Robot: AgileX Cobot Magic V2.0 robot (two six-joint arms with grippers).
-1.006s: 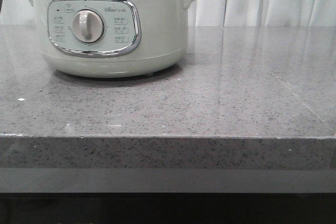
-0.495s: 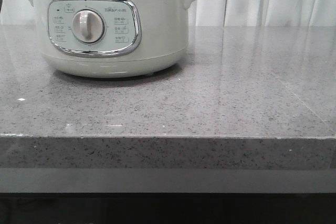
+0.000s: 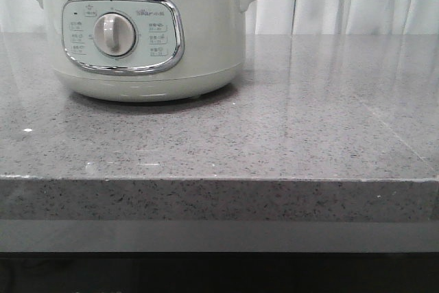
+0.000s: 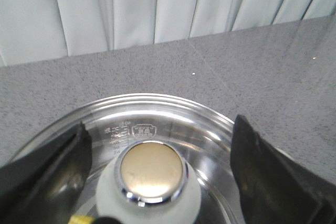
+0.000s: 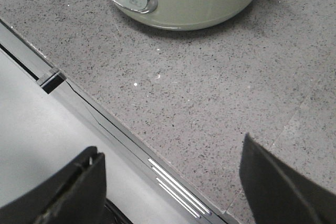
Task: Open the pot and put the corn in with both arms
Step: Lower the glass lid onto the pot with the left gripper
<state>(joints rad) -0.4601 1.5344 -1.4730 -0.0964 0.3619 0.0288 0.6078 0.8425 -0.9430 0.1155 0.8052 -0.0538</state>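
So the pot [image 3: 140,32] sits far back on the grey counter [image 3: 274,135]. Left gripper [image 4: 157,182] hangs spread around its glass lid's [image 4: 173,116] knob [image 4: 152,170] (not pinching). Right gripper [image 5: 170,182] spread wide over the counter's front edge, holding nothing.

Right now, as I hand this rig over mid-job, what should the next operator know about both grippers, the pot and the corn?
Left gripper: open, fingers either side of the chrome-topped lid knob on the glass lid, not closed on it.
Right gripper: open and empty, above the front edge of the speckled grey countertop, short of the pot.
Pale grey-green round electric pot: at the counter's back left, dial facing the robot.
Corn: in the pot, a yellow bit showing through the glass lid.
Done: corn in the pot, lid on.
Left: draw the left gripper away from the closed lid.
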